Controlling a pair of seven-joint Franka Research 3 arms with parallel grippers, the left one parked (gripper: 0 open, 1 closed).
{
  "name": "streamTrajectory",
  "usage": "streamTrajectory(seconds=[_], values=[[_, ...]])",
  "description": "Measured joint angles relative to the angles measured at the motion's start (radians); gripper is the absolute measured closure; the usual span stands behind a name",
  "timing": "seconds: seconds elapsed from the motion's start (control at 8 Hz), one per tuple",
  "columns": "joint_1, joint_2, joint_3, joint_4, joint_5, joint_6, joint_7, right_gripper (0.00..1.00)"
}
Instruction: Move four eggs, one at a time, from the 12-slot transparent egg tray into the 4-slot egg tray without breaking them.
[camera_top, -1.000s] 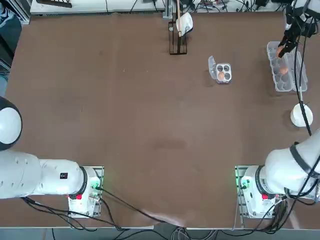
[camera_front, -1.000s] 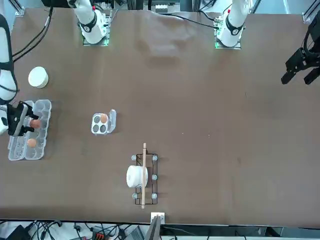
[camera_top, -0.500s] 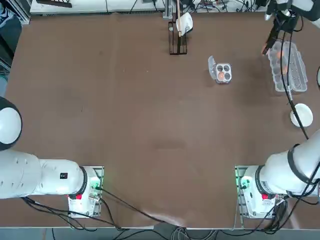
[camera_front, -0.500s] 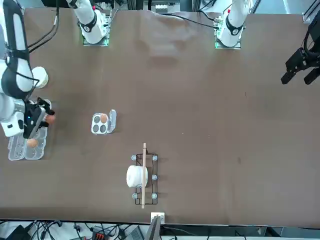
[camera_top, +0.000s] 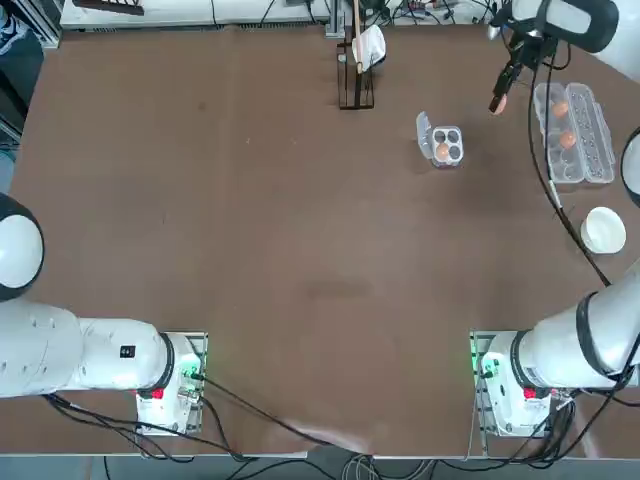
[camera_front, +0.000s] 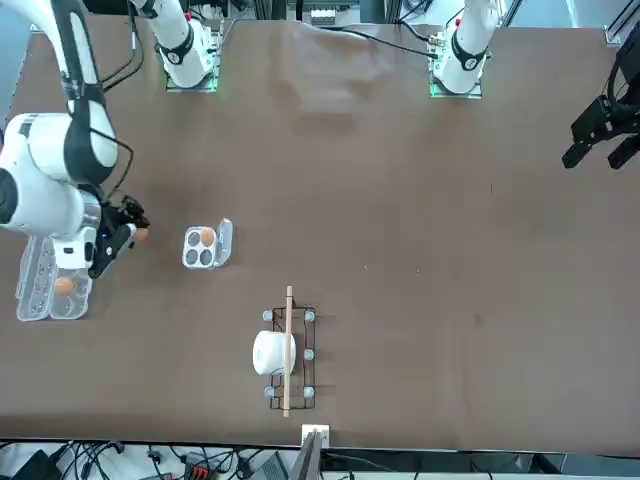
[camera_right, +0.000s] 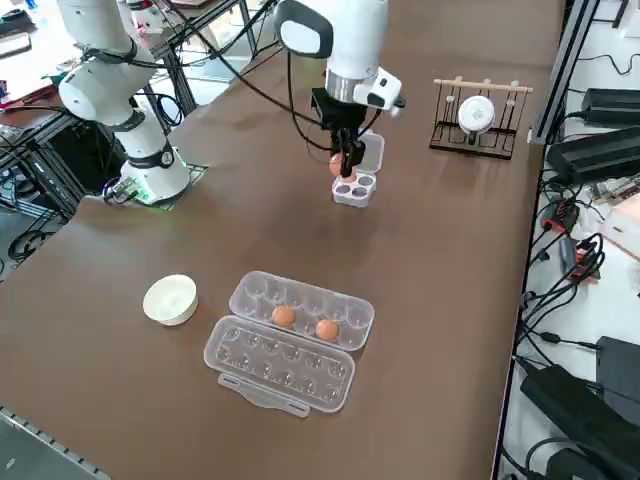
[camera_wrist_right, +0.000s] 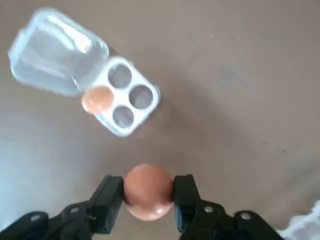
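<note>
My black two-fingered right tool (camera_wrist_right: 149, 197) is gripping an orange-brown oval egg (camera_wrist_right: 148, 192) above the tabletop (camera_top: 300, 250); I'm keeping pressure light, aiming to lower it gently into an unfilled cup of the small square whitish plastic tray (camera_wrist_right: 132, 97).

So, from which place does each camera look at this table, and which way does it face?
Top view: overhead, looking down; both arms' bases show at its bottom.
Front view: across the table, facing the robot; the right arm is at picture left.
Right side view: raised at the robot's right, looking diagonally down; it shows the right arm.
Right wrist view: on the right wrist, looking along the right gripper, which holds an egg.
The right wrist and top views share the 4-slot egg tray.
</note>
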Motion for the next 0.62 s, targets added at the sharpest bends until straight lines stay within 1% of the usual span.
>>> streamTrajectory(seconds=[0.12, 0.38, 0.62], values=[[0.032, -0.005, 0.0, -0.024, 0.0, 0.043, 0.079, 0.42], [0.083, -0.007, 0.0, -0.107, 0.0, 0.186, 0.209, 0.42], [0.135, -0.007, 0.0, -0.168, 0.001, 0.298, 0.337, 0.42]])
